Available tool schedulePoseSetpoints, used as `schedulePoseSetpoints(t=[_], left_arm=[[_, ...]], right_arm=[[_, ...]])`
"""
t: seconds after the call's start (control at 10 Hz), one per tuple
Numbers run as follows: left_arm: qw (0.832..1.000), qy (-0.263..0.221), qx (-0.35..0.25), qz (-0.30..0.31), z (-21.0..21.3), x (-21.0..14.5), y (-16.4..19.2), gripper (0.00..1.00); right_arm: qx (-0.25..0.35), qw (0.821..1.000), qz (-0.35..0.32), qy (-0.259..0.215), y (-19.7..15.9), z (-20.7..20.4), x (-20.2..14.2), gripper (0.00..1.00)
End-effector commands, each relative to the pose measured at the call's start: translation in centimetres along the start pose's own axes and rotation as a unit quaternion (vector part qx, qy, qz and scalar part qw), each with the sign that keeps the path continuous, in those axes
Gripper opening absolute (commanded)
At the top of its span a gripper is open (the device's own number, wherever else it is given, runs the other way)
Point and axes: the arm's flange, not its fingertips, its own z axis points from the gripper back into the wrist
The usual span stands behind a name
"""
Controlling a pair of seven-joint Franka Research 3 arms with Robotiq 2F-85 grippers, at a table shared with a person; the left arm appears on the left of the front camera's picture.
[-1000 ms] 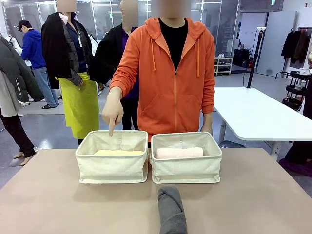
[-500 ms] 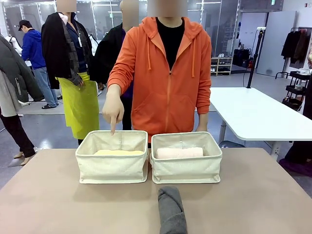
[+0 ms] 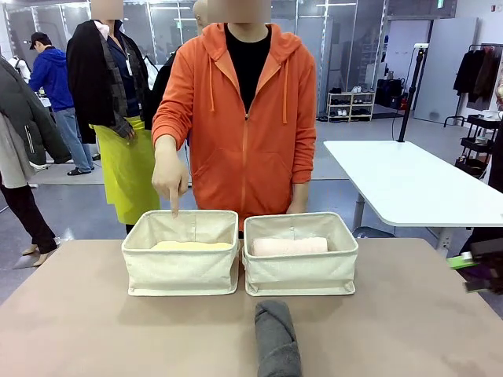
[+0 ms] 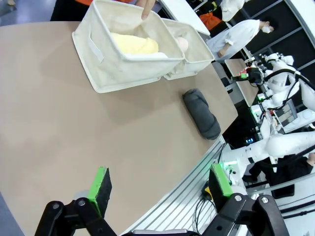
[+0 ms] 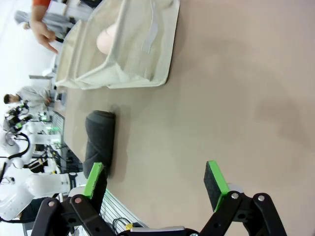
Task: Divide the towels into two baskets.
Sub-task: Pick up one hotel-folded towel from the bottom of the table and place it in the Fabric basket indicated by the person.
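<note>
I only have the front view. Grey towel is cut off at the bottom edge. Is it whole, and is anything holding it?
Observer: The dark grey towel lies whole and free on the table; nothing touches it.
Operator: Left gripper state?
Observer: The left gripper is open over bare table, well short of the baskets.
Operator: And the right one? I see just a sliver at my right edge.
Observer: The right gripper is open too, empty, with the grey towel off to one side of it.
Operator: Is the hand touching the yellow towel?
Observer: No, the person's finger is at the far rim of the left basket, above the pale yellow towel.
</note>
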Motion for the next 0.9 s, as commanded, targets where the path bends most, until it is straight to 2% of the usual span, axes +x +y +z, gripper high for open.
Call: schedulePoseSetpoints(t=[0.0,0.2,0.4,0.6,0.7,0.8], left_arm=[[1.000,-0.002,-0.002,-0.006,0.3,0.2,-0.1,1.00],[1.000,-0.002,-0.002,-0.006,0.3,0.2,-0.1,1.00],[1.000,-0.002,-0.002,-0.006,0.3,0.2,-0.1,1.00],[1.000,-0.002,-0.002,-0.006,0.3,0.2,-0.1,1.00],[1.000,-0.002,-0.002,-0.006,0.3,0.2,-0.1,1.00],[1.000,-0.002,-0.002,-0.006,0.3,0.2,-0.1,1.00]], right_arm=[[-0.037,0.999,-0.017,0.014,3.7,-3.7,-0.8,1.00],[-0.060,0.998,-0.018,0.026,6.4,-8.1,-1.3,1.00],[-0.057,0.996,0.004,0.076,9.6,-13.0,-2.0,1.00],[-0.055,0.996,0.016,0.074,11.8,-15.8,-2.6,1.00],[-0.045,0.995,0.007,0.092,12.6,-17.1,-3.0,1.00],[-0.047,0.995,0.000,0.089,13.5,-18.5,-3.1,1.00]])
